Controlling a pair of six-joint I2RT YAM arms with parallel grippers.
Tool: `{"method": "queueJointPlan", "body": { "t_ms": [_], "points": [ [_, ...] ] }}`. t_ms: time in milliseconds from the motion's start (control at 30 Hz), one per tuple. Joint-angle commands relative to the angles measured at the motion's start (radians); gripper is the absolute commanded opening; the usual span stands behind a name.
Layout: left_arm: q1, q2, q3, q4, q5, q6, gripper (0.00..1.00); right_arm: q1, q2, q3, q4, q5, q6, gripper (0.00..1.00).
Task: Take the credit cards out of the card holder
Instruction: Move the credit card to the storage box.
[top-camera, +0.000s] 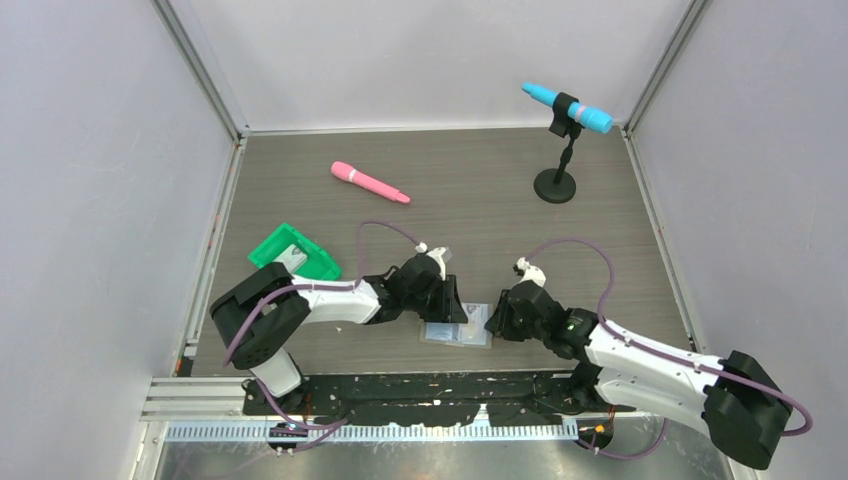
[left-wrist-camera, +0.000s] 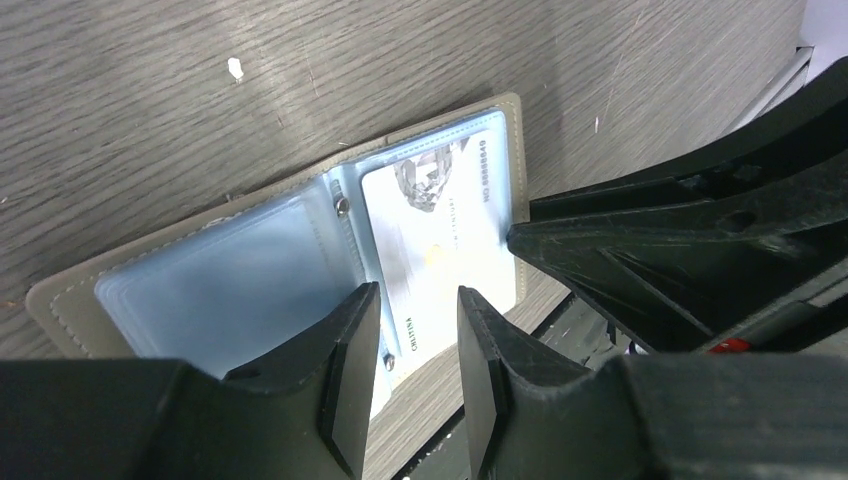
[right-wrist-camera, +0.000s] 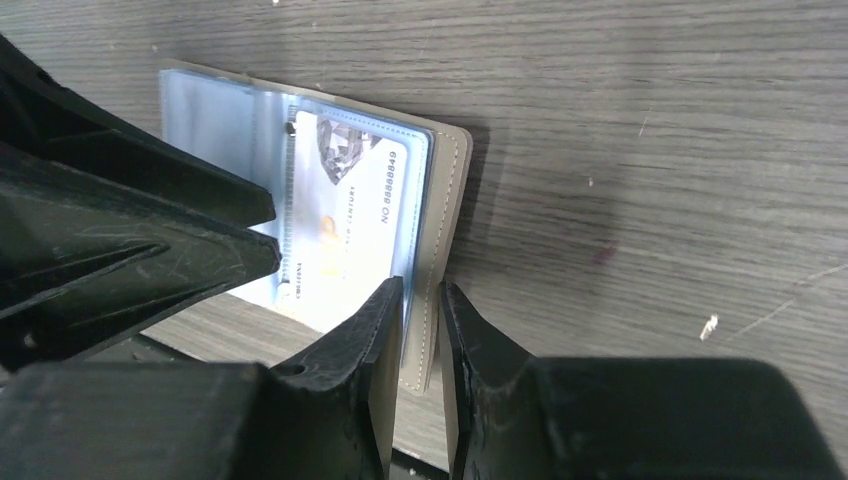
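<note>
The card holder (top-camera: 457, 333) lies open on the table near the front edge, grey cover down and pale blue pockets up (left-wrist-camera: 200, 290). One credit card (left-wrist-camera: 440, 230) with faint print sits in its right-hand pocket (right-wrist-camera: 350, 210). My left gripper (left-wrist-camera: 418, 292) hovers open over that card's near edge, with a clear gap between its fingers. My right gripper (right-wrist-camera: 422, 285) comes in from the right. Its jaws are slightly open over the stitched right edge of the cover (right-wrist-camera: 452, 200). In the top view both grippers (top-camera: 452, 308) (top-camera: 497, 318) meet over the holder.
A green tray (top-camera: 268, 250) with a pale card in it (top-camera: 292, 257) sits at the left. Behind it, mid-table, lies a pink microphone (top-camera: 370, 183). A blue microphone (top-camera: 567, 108) is clamped on a black stand (top-camera: 555, 186) at the back right. Walls enclose the table.
</note>
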Motion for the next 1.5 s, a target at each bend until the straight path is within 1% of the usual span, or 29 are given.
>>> {"method": "queueJointPlan", "body": {
  "t_ms": [0,100,467,633,800,1000,1167,1300,1467],
  "points": [
    [-0.004,-0.047,-0.010,-0.021,-0.021,0.019,0.37,-0.002,-0.067,0.087,-0.089,-0.009,-0.014,0.27],
    [-0.004,-0.052,-0.009,-0.026,-0.019,0.024,0.37,-0.002,-0.101,0.109,-0.100,-0.012,-0.015,0.27],
    [-0.004,-0.063,-0.004,-0.040,-0.025,0.039,0.36,0.000,-0.132,0.190,-0.102,-0.036,-0.013,0.24],
    [-0.004,-0.069,-0.009,-0.047,-0.031,0.044,0.36,0.000,-0.118,0.195,-0.054,-0.055,-0.010,0.23],
    [-0.003,-0.074,-0.017,-0.054,-0.036,0.048,0.36,0.000,-0.045,0.159,0.039,-0.089,0.007,0.22],
    [-0.002,-0.066,-0.015,-0.060,-0.035,0.052,0.36,-0.020,0.083,0.100,0.122,-0.069,-0.010,0.22],
    [-0.003,-0.060,0.002,-0.087,-0.026,0.068,0.36,-0.034,0.161,0.029,0.180,-0.076,0.018,0.19],
    [-0.002,-0.064,-0.006,-0.084,-0.030,0.068,0.36,-0.038,0.155,-0.030,0.203,-0.062,0.040,0.18],
    [-0.002,-0.057,-0.006,-0.068,-0.023,0.066,0.36,-0.040,0.127,-0.059,0.208,-0.056,0.053,0.18]
  ]
}}
